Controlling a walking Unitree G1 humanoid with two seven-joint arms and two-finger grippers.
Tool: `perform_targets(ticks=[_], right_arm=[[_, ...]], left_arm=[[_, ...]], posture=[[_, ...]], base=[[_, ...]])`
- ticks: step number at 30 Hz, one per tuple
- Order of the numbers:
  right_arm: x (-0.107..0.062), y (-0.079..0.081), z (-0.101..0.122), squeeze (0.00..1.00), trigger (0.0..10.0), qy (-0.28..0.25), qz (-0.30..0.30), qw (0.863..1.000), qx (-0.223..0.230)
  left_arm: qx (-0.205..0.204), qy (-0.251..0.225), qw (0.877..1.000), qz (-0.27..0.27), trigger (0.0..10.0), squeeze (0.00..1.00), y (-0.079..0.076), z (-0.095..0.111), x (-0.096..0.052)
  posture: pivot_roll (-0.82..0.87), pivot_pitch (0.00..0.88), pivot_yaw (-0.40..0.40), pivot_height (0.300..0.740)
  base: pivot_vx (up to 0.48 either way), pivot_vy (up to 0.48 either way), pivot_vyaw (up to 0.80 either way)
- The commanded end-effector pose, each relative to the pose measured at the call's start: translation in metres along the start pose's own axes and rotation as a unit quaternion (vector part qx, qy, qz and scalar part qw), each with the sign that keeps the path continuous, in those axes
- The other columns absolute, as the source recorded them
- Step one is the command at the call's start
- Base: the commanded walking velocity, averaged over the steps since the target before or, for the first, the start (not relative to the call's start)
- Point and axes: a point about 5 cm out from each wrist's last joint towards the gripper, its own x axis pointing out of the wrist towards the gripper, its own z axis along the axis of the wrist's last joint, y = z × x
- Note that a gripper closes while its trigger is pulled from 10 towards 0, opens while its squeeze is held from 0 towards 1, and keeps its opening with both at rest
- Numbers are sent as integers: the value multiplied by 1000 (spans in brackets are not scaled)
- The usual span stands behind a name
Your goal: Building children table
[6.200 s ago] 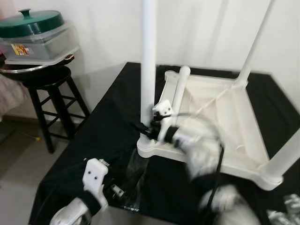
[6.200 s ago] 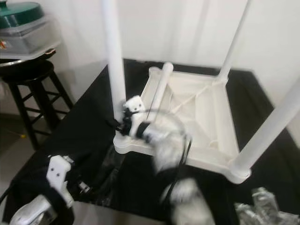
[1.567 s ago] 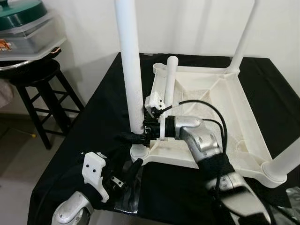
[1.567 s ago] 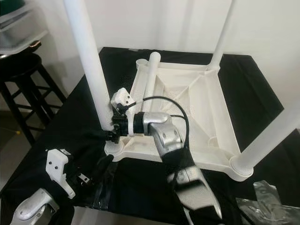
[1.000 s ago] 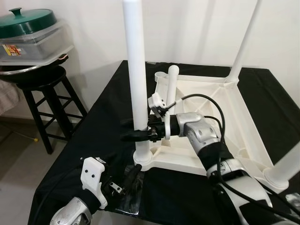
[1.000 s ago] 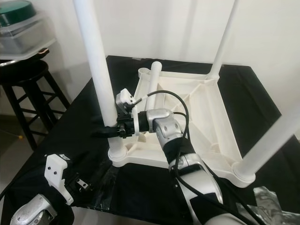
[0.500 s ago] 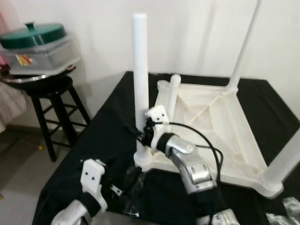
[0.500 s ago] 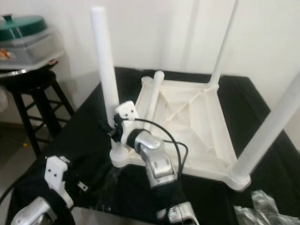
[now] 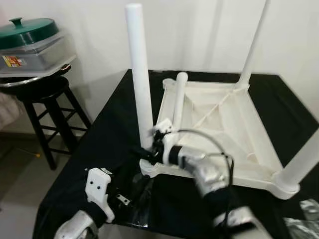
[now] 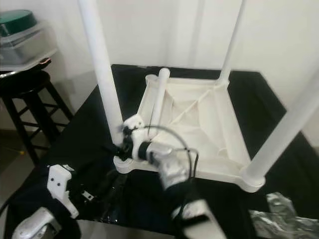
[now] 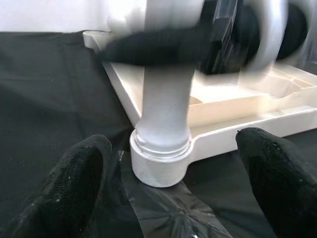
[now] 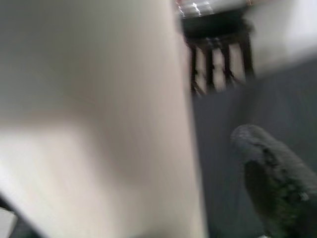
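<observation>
A white plastic children's table [image 9: 219,112] lies upside down on a black-clothed surface. Three legs stand up from its corners; the near-right leg is closest to me. A loose fourth leg [image 9: 178,99] lies inside the underside. My right gripper [image 9: 144,153] straddles the near-left leg just above its socket. The right wrist view shows the leg [image 12: 99,119] blurred and a gap beside one finger [image 12: 270,183], so the gripper is open. My left gripper [image 11: 173,198] is open low at the table's front, facing that leg's socket [image 11: 161,158] without touching it.
Crinkled black plastic film [image 9: 144,204] lies on the cloth under my left gripper. A black stool [image 9: 47,99] at the left carries a tray and a green-lidded container [image 9: 30,37]. Crumpled silver wrapping [image 10: 284,214] sits at the near right corner. A white wall stands behind.
My right gripper is still at the near-left leg, just above its socket. The head camera has shifted. My left arm stays where it was.
</observation>
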Motion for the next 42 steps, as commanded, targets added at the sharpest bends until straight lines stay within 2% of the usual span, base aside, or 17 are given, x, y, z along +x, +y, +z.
perform_targets(ticks=[1,2,4,9,10,11,12,24,27,28,29,30,31,32,35,36,42], right_arm=[[-3,9,14,1000,10000,-27,79,996,-26],[-8,10,18,0,10000,-17,131,990,-50],[-14,8,20,0,10000,5,195,978,-78],[-8,-4,23,0,10000,22,198,977,-79],[-6,-8,22,0,8275,28,198,977,-75],[-5,-10,21,0,8275,33,198,977,-73],[-4,-12,21,0,0,38,200,977,-66],[-9,-20,13,0,0,32,204,978,-31],[-14,-22,-8,0,0,28,113,993,-12],[-14,-22,-8,0,0,28,113,993,-12],[-12,-20,-19,0,0,37,58,998,0],[-12,-20,-19,0,0,37,58,998,0],[-7,-21,-36,0,0,33,-138,989,38],[-8,-1,-54,0,0,46,-183,980,58],[-9,14,-62,0,0,51,-199,976,70],[-6,20,-60,0,0,51,-179,982,43],[-1,13,-58,0,0,57,-143,987,46]], left_arm=[[-3,5,1000,0,10000,0,1,-2,0],[-3,5,1000,0,10000,0,1,-2,1],[-2,4,1000,0,10000,0,1,-2,1],[-1,4,1000,0,10000,0,1,-2,2],[-1,4,1000,0,10000,0,0,-2,3],[-1,3,1000,0,10000,0,0,-2,3],[-1,3,1000,1,10000,0,0,-2,3],[-2,2,1000,1,10000,0,0,-1,1],[-3,1,1000,1,10000,0,0,-1,-1],[-3,1,1000,1,10000,0,0,-1,-1],[-3,1,1000,2,10000,0,0,-1,-1],[-3,1,1000,2,10000,0,0,-1,-1],[-3,1,1000,2,10000,0,1,-1,-2],[-3,1,1000,3,10000,0,2,0,-2],[-3,1,1000,3,10000,0,2,0,-2],[-5,2,1000,0,10000,0,3,0,-2],[-7,6,1000,-6,10000,0,3,-2,-1]], posture=[[13,25,10,740],[14,25,10,740],[20,20,8,740],[29,17,6,740],[37,14,4,740],[37,14,4,740],[40,13,4,740],[36,18,6,740],[28,30,-2,740],[28,30,-2,740],[26,32,-5,740],[26,32,-5,740],[12,38,-2,740],[9,49,6,740],[9,49,6,740],[-10,38,28,740],[3,33,13,740]], base=[[0,0,0],[0,0,0],[0,0,0],[0,0,0],[0,0,0],[0,0,0],[0,0,0],[0,0,0],[0,0,0],[0,0,0],[0,0,0],[0,0,0],[0,0,0],[0,0,0],[0,0,0],[0,0,0],[0,0,0]])
